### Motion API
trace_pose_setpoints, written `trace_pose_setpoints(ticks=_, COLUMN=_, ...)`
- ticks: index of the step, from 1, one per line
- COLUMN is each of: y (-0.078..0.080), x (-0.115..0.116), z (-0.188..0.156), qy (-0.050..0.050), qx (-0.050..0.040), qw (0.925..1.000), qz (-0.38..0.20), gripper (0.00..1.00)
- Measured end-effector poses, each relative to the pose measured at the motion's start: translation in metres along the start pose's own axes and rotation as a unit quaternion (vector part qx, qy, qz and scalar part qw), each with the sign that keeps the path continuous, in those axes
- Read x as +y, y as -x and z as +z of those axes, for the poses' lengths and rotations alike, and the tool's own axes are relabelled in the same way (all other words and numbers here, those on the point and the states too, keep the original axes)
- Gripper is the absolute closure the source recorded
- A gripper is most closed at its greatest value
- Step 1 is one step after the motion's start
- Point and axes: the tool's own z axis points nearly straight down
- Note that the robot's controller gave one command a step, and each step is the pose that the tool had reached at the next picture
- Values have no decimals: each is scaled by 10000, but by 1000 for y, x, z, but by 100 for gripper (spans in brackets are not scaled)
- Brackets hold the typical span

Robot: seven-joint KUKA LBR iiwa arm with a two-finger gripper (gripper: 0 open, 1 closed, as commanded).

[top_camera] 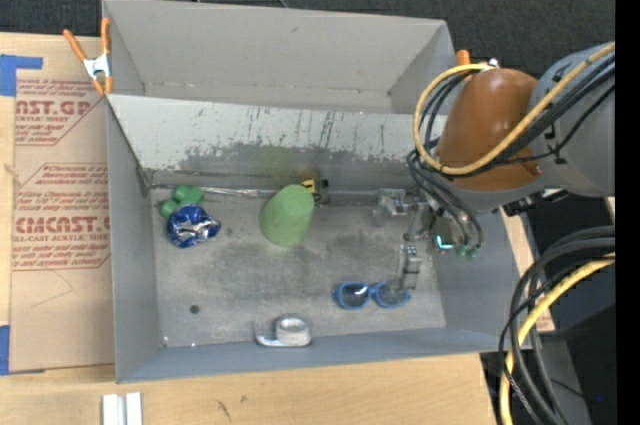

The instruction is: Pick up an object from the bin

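My gripper (405,289) sat low beside a small glossy blue plastic loop (356,295), apparently placed to grasp it. Open or closed, I couldn't tell.

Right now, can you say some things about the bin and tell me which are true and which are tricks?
1. A green egg-shaped thing lies near the middle of the bin. True.
2. The gripper is over that green thing. False: it is at the small blue looped thing, lower right in the bin.
3. A blue and green crumpled thing lies on the left side. True.
4. The silvery thing sits on top of the green one. False: it lies alone by the wall at the view's bottom.
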Motion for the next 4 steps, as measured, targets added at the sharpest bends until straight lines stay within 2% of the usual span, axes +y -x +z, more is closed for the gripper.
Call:
trace_pose_setpoints(ticks=1, y=-42, x=-2, z=66, qy=6, qx=6, qw=9977, qz=673, gripper=0)
trace_pose_setpoints(ticks=2, y=-39, x=-2, z=63, qy=2, qx=-29, qw=9978, qz=665, gripper=100)
trace_pose_setpoints(ticks=3, y=-25, x=9, z=-47, qy=-4, qx=-78, qw=9994, qz=329, gripper=100)
trace_pose_setpoints(ticks=4, y=-19, x=17, z=-106, qy=-4, qx=-81, qw=9997, qz=237, gripper=100)
